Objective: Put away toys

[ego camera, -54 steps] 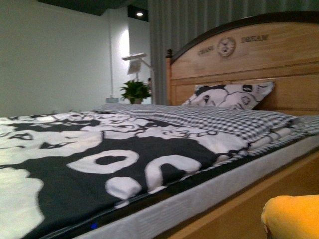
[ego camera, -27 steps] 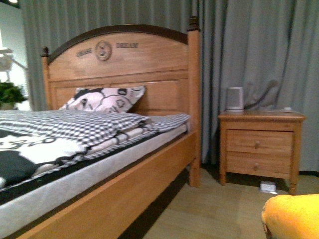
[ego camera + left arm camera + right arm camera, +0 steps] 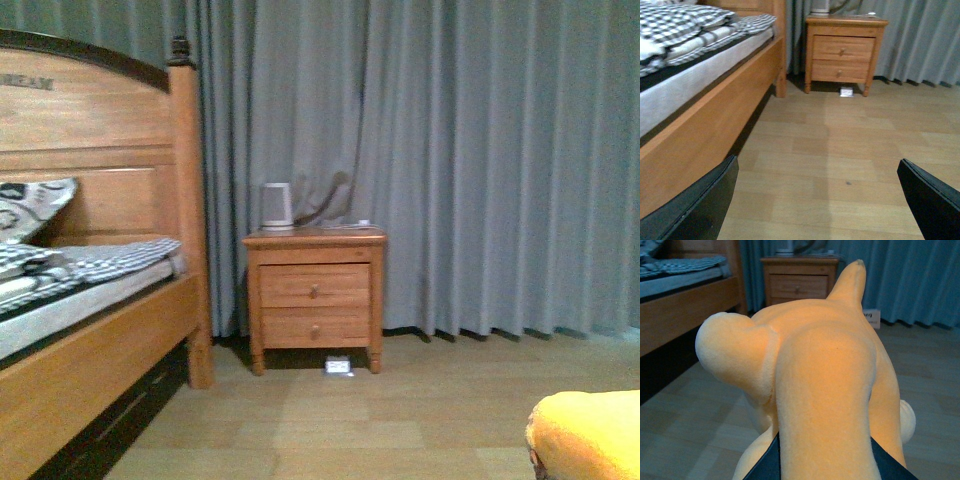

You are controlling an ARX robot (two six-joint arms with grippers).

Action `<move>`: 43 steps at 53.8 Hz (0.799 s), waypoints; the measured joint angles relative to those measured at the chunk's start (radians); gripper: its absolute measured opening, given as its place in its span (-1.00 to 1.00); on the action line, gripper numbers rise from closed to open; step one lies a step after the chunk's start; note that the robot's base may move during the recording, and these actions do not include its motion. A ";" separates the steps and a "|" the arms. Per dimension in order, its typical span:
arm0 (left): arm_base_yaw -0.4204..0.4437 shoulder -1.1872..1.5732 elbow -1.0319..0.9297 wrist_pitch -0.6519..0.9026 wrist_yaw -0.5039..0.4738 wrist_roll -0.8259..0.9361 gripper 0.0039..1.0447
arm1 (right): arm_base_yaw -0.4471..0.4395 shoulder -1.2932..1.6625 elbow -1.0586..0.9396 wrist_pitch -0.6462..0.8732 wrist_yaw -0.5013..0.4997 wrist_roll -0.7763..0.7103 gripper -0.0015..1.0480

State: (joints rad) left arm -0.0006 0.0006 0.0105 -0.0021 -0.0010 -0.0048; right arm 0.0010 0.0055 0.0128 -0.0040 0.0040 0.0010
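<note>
The orange-yellow plush animal (image 3: 825,375) fills the right wrist view, held above the floor. My right gripper (image 3: 822,460) is shut on it, with dark fingers (image 3: 767,465) showing at both sides of its body. A paper tag (image 3: 871,317) shows behind it. Its eye and mouth are hidden. A yellow part of the plush (image 3: 590,435) shows at the bottom right of the front view. My left gripper (image 3: 825,200) is open and empty above the wooden floor, its black fingers (image 3: 700,205) wide apart.
A wooden bed (image 3: 100,340) stands at the left with checked bedding (image 3: 110,258). A two-drawer wooden nightstand (image 3: 315,295) stands by grey curtains (image 3: 470,160), with a white appliance (image 3: 277,206) on top and a small white object (image 3: 338,366) under it. Wooden floor (image 3: 350,430) lies ahead.
The front view has swung right: from the bed's patterned cover, past the headboard, to the nightstand and curtains. The plush stays at the same bottom right corner.
</note>
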 joint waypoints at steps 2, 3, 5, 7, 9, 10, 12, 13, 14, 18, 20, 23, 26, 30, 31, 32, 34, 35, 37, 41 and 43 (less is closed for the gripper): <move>-0.002 0.000 0.000 0.000 0.005 0.000 0.89 | 0.000 0.000 0.000 0.000 0.000 0.000 -0.66; -0.002 0.000 0.000 0.000 0.006 0.000 0.89 | -0.002 -0.001 0.000 0.000 0.002 0.000 -0.66; -0.002 0.000 0.000 0.000 0.005 0.000 0.89 | -0.002 0.000 0.000 0.000 0.006 0.000 -0.66; -0.002 0.000 0.000 0.000 0.005 0.000 0.89 | -0.002 -0.001 0.000 0.000 0.007 0.000 -0.66; -0.002 0.000 0.000 0.000 0.003 0.000 0.89 | -0.002 0.000 0.000 0.000 0.003 0.000 -0.66; -0.002 0.000 0.000 0.000 0.003 0.000 0.89 | -0.002 0.000 0.000 0.000 -0.001 0.000 -0.66; -0.002 0.000 0.000 0.000 0.000 0.000 0.89 | -0.001 0.000 0.000 0.000 -0.005 0.000 -0.66; -0.002 0.000 0.000 0.000 0.000 0.000 0.89 | -0.001 0.000 0.000 0.000 -0.005 0.000 -0.66; -0.002 0.000 0.000 0.000 0.000 0.000 0.89 | -0.001 0.000 0.000 0.000 -0.005 0.000 -0.66; -0.002 0.000 0.000 0.000 0.000 0.000 0.89 | -0.001 -0.001 0.000 0.000 -0.004 0.000 -0.66; -0.002 0.000 0.000 0.000 0.000 0.000 0.89 | -0.001 -0.001 0.000 0.000 -0.004 0.000 -0.66; -0.002 0.000 0.000 0.000 0.000 0.000 0.89 | -0.001 -0.001 0.000 0.000 -0.004 0.000 -0.66; -0.002 0.000 0.000 0.000 0.000 0.000 0.89 | -0.001 -0.001 0.000 0.000 -0.004 0.000 -0.66; -0.002 0.000 0.000 0.000 0.000 0.000 0.89 | -0.001 -0.001 0.000 0.000 -0.004 0.000 -0.66; -0.002 0.000 0.000 0.000 0.000 0.000 0.89 | -0.001 0.000 0.000 0.000 -0.004 0.000 -0.66; -0.002 0.000 0.000 0.000 0.000 0.000 0.89 | -0.001 -0.001 0.000 0.000 -0.004 0.000 -0.66; -0.002 0.000 0.000 0.000 0.000 0.000 0.89 | -0.001 -0.001 0.000 0.000 -0.004 0.000 -0.66; -0.002 0.000 0.000 0.000 0.000 0.000 0.89 | -0.001 -0.001 0.000 0.000 -0.004 0.000 -0.66; -0.002 0.000 0.000 0.000 0.000 0.000 0.89 | -0.001 -0.001 0.000 0.000 -0.004 0.000 -0.66; -0.002 0.000 0.000 0.000 0.000 0.000 0.89 | -0.001 -0.001 0.000 0.000 -0.004 0.000 -0.66; -0.002 0.000 0.000 0.000 0.000 0.000 0.89 | -0.001 -0.001 0.000 0.000 -0.004 0.000 -0.66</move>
State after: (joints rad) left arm -0.0025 0.0006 0.0105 -0.0021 -0.0006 -0.0048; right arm -0.0002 0.0048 0.0128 -0.0040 -0.0002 0.0010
